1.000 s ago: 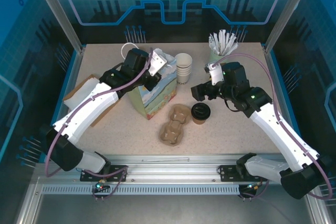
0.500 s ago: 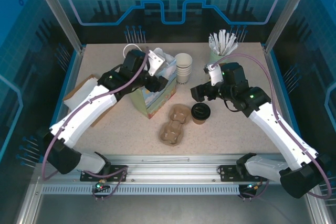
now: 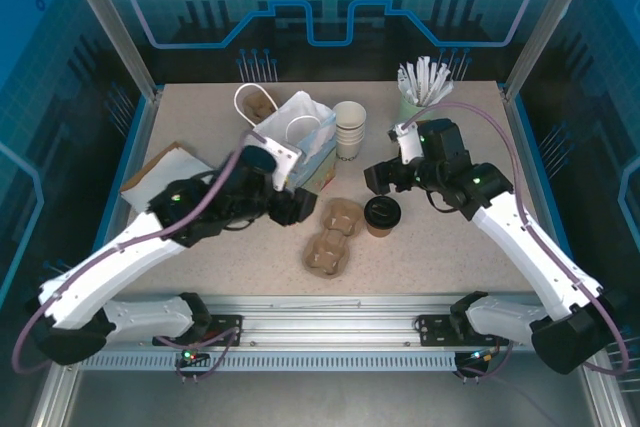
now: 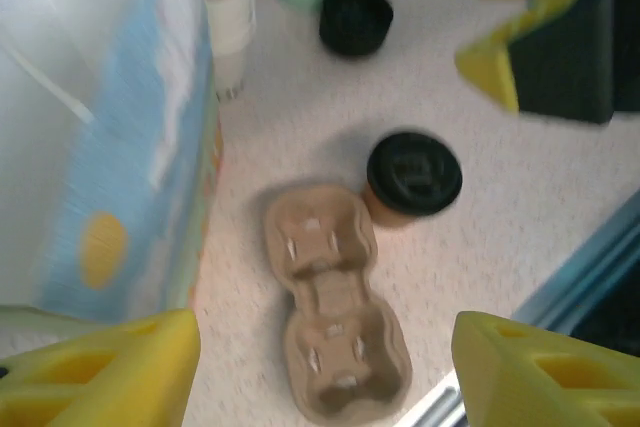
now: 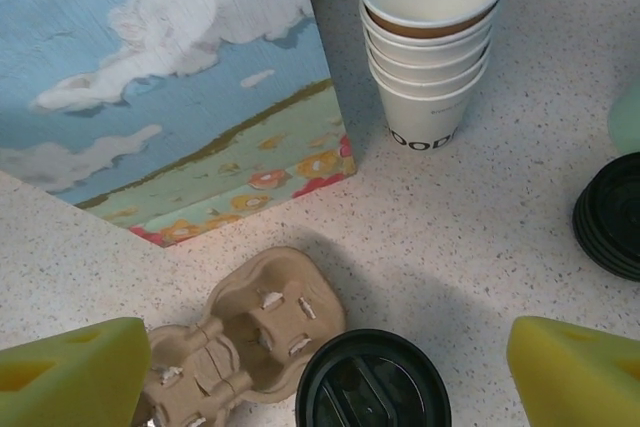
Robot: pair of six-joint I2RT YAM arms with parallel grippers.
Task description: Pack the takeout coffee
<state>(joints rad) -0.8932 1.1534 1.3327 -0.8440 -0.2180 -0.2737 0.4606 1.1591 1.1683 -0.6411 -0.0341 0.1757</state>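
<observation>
**Left gripper** (image 3: 292, 205): has come off the paper bag (image 3: 300, 137) and now hovers high over the cup carrier (image 4: 335, 317). Jaws are spread wide and hold nothing.

**Paper bag:** left standing on its own, mouth open, just to this gripper's left.

**Right gripper** (image 3: 379, 176): position unchanged, jaws apart and empty.

**Takeout coffee** (image 5: 372, 384): upright on the table with its lid on. It sits below the right gripper, between the lines of its fingers, and ahead and to the right of the left gripper, just beside the carrier's far pocket.

**Status:** the bag looks ready. The coffee is not yet gripped, seated in the carrier or bagged.
</observation>
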